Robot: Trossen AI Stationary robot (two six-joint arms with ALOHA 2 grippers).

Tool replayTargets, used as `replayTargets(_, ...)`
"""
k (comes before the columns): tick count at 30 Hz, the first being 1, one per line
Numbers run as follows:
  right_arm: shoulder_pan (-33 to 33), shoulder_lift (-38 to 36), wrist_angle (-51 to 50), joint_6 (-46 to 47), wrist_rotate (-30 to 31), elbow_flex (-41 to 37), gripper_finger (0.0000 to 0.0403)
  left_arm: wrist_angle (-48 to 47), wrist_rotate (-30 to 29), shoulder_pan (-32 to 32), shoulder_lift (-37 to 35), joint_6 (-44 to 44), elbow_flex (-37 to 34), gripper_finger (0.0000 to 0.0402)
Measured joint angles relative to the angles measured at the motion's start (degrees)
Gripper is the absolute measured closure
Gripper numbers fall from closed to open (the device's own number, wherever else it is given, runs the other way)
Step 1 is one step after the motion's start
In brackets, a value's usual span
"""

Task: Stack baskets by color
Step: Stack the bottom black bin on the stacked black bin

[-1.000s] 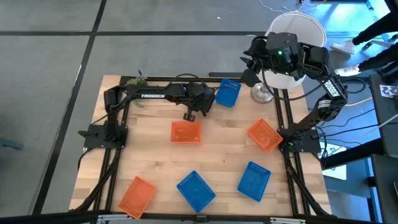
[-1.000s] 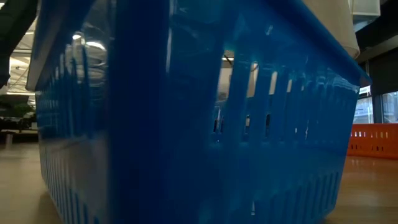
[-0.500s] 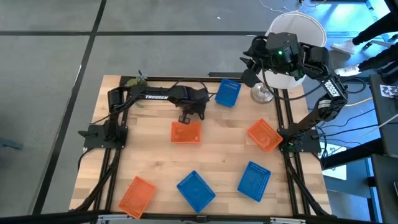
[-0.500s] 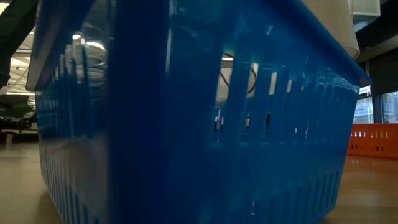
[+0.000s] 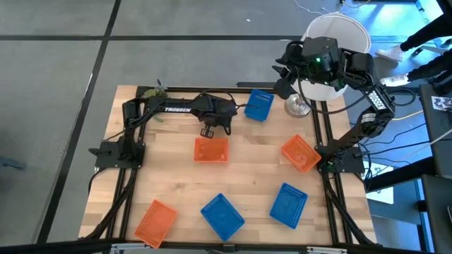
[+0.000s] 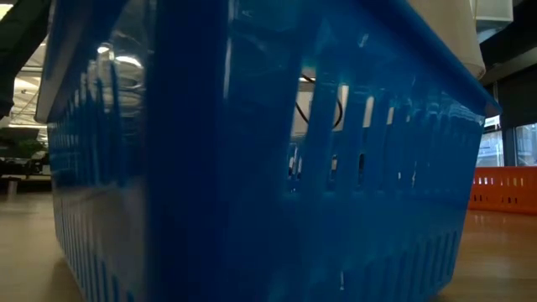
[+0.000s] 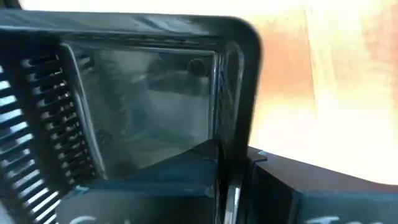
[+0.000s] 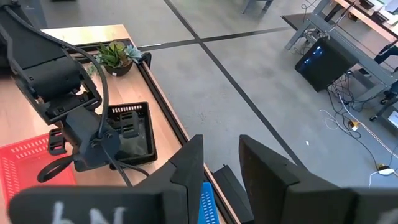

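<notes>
A black basket sits by the table's far edge, half under my left arm, and my left gripper is shut on it. Three orange baskets and three blue baskets lie bottom-down and apart on the wood. One blue basket fills the low view. My right gripper hangs open and empty, high over the far right corner. My left gripper pinches one side wall of the black basket, one finger inside and one finger outside. It comes slanting down from above. Whether the basket is lifted, I cannot tell.
A white lampshade and a metal stand are at the far right corner, and a small green plant at the far left. A dark frame rail runs along the far edge. Bare wood lies between the baskets.
My left gripper has tipped steeper downward and sunk a little, staying shut on the black basket. Whether the basket moved is hidden by the arm.
</notes>
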Motion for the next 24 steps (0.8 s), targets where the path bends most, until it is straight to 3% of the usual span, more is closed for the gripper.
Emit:
replayTargets(12, 0.0, 0.0, -0.1, 0.0, -1.3, 0.0, 0.0301, 0.7, -8.6, -0.1, 0.1, 3.3, 1.3, 0.0402)
replayTargets(19, 0.0, 0.0, -0.1, 0.0, -1.3, 0.0, 0.0301, -1.4, -0.2, 1.0, 0.0, 1.1, 7.3, 0.0402)
replayTargets(24, 0.0, 0.0, -0.1, 0.0, -1.3, 0.0, 0.0301, -2.1, 1.3, 1.7, 0.0, -1.8, 9.2, 0.0402)
